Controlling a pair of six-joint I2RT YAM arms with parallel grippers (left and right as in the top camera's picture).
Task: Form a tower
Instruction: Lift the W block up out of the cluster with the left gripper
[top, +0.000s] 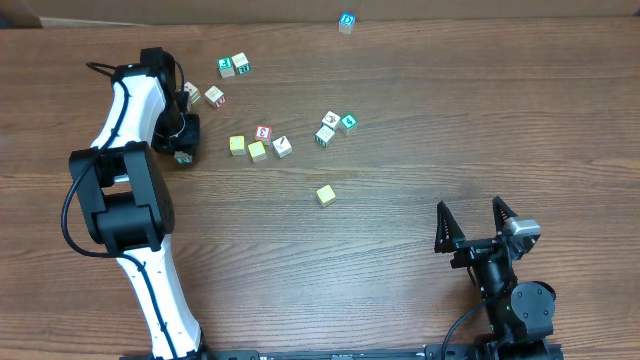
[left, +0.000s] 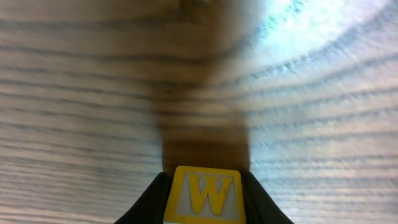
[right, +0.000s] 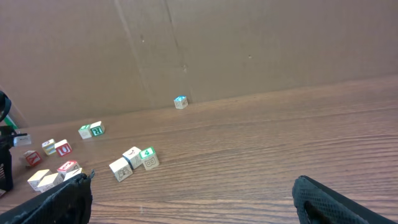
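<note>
Two arms. The left gripper (top: 183, 150) is squeezed tight on one yellow W cube (left: 204, 194), over the left side of the table (top: 450, 120). The right gripper (top: 469, 210) gapes wide and holds nothing. I count fourteen loose cubes (top: 258, 151). None are stacked, so there is no tower yet. One plain yellow cube (top: 326, 194) sits alone.

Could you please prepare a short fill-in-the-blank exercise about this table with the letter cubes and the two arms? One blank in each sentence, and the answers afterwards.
1. The left fingers are shut on a yellow-edged cube that shows the letter ____.
2. The right fingers stand ____, with nothing between them.
3. The lone cube lying by the cardboard wall has a ____ top.
Missing words: W; open; blue.
</note>
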